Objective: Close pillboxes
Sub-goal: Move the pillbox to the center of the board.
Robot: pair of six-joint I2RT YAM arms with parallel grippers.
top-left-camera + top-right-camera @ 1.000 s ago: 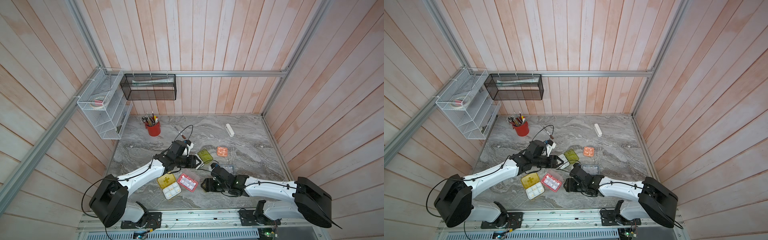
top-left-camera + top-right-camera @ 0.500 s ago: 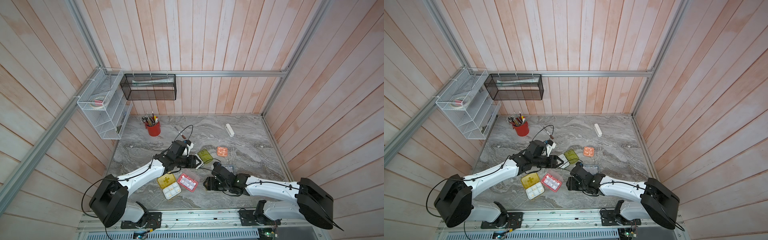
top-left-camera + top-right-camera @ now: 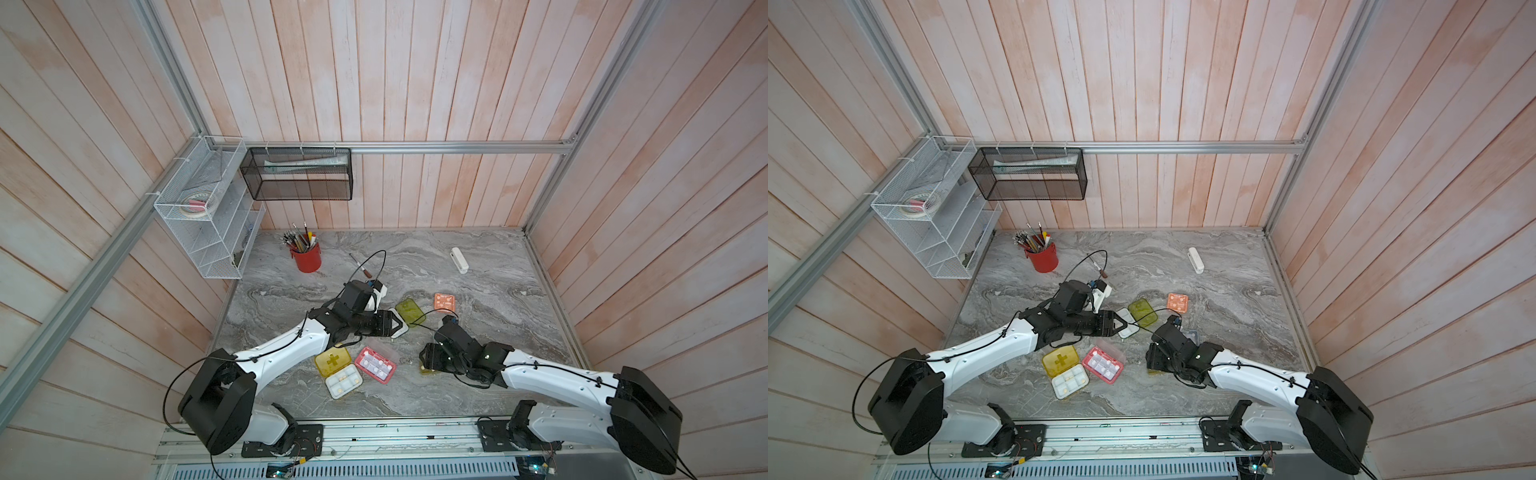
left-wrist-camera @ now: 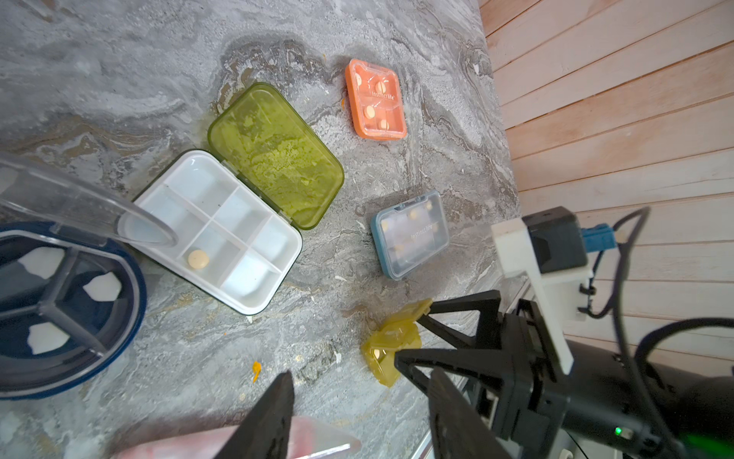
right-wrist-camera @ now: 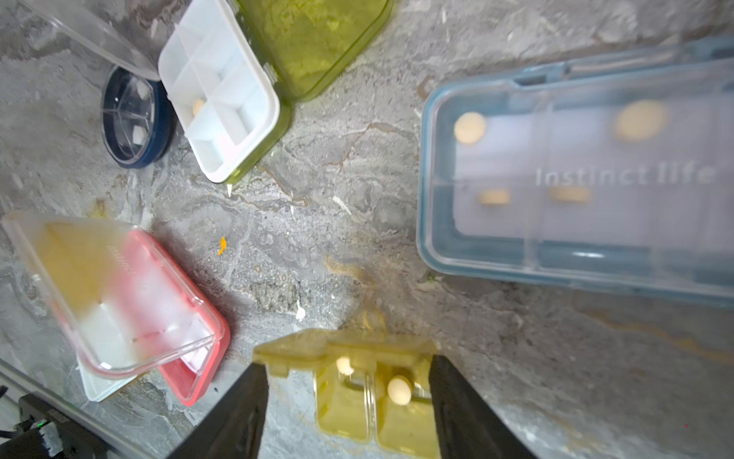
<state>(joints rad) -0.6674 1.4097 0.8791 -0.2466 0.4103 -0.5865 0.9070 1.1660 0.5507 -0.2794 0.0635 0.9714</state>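
The small amber see-through plastic pillbox was straddled, lid open, by the right gripper, jaws spread, nothing pinched. That one's closing was probably in hand; the flap would need pressing down. Beyond it, the left gripper was held spread and empty.

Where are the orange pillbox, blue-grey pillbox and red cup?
orange pillbox (image 4: 375, 99), left wrist view, lid centre
blue-grey pillbox (image 4: 411, 234), left wrist view, lid centre
red cup (image 3: 307, 264), in a top view, outer wall
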